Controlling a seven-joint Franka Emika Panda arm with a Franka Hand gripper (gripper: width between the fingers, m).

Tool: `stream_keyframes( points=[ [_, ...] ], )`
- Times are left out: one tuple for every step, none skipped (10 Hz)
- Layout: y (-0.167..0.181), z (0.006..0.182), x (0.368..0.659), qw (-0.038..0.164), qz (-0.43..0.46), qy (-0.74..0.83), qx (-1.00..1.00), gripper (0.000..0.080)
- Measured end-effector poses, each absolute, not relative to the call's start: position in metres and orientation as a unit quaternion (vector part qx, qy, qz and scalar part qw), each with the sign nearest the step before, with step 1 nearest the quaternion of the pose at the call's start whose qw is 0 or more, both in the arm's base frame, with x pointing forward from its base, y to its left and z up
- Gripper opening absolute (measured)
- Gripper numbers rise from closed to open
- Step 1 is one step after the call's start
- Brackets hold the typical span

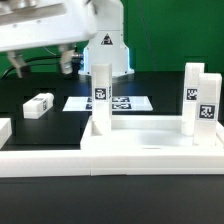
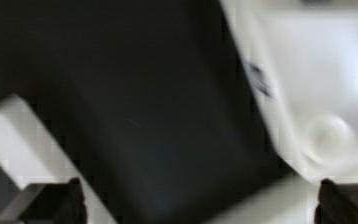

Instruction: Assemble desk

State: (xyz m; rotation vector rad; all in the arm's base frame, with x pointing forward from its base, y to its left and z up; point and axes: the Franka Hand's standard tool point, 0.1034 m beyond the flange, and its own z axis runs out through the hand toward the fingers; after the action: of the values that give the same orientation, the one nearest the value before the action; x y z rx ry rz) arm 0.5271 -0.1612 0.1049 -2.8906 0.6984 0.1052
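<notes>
The white desk top (image 1: pixel 150 143) lies at the front of the exterior view, a tray with a raised rim. One tagged white leg (image 1: pixel 101 95) stands upright at its back left. Two more tagged legs stand at its right end. A fourth leg (image 1: pixel 38 104) lies loose on the black table to the left. My gripper (image 1: pixel 44 64) hangs blurred above the table at the upper left, clear of all parts. In the wrist view my gripper (image 2: pixel 197 205) is open and empty over the black table. A blurred white part (image 2: pixel 309 90) lies beside it; I cannot tell which.
The marker board (image 1: pixel 122 103) lies flat behind the desk top. A long white border rail (image 1: pixel 40 160) runs along the front left. Another white piece (image 1: pixel 3 128) shows at the exterior view's left edge. The robot base (image 1: pixel 106 50) stands at the back.
</notes>
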Motion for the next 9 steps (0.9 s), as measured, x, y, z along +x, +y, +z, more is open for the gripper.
stream_keyframes(
  points=[
    [-0.175, 0.097, 0.510, 0.094, 0.089, 0.231, -0.964, 0.0649],
    [-0.184, 0.090, 0.501, 0.096, 0.122, 0.234, -0.960, 0.0649],
    [-0.181, 0.088, 0.493, 0.103, 0.147, 0.234, -0.955, 0.0649],
    [-0.179, 0.090, 0.492, 0.113, 0.180, 0.229, -0.950, 0.0649],
    [-0.181, 0.088, 0.493, 0.118, 0.198, 0.228, -0.946, 0.0649],
    [-0.181, 0.088, 0.489, 0.126, 0.230, 0.224, -0.938, 0.0649],
    [-0.184, 0.083, 0.487, 0.128, 0.243, 0.216, -0.937, 0.0649],
    [-0.190, 0.072, 0.478, 0.138, 0.248, 0.158, -0.946, 0.0649],
    [-0.199, 0.063, 0.469, 0.140, 0.249, 0.128, -0.950, 0.0649]
  ],
)
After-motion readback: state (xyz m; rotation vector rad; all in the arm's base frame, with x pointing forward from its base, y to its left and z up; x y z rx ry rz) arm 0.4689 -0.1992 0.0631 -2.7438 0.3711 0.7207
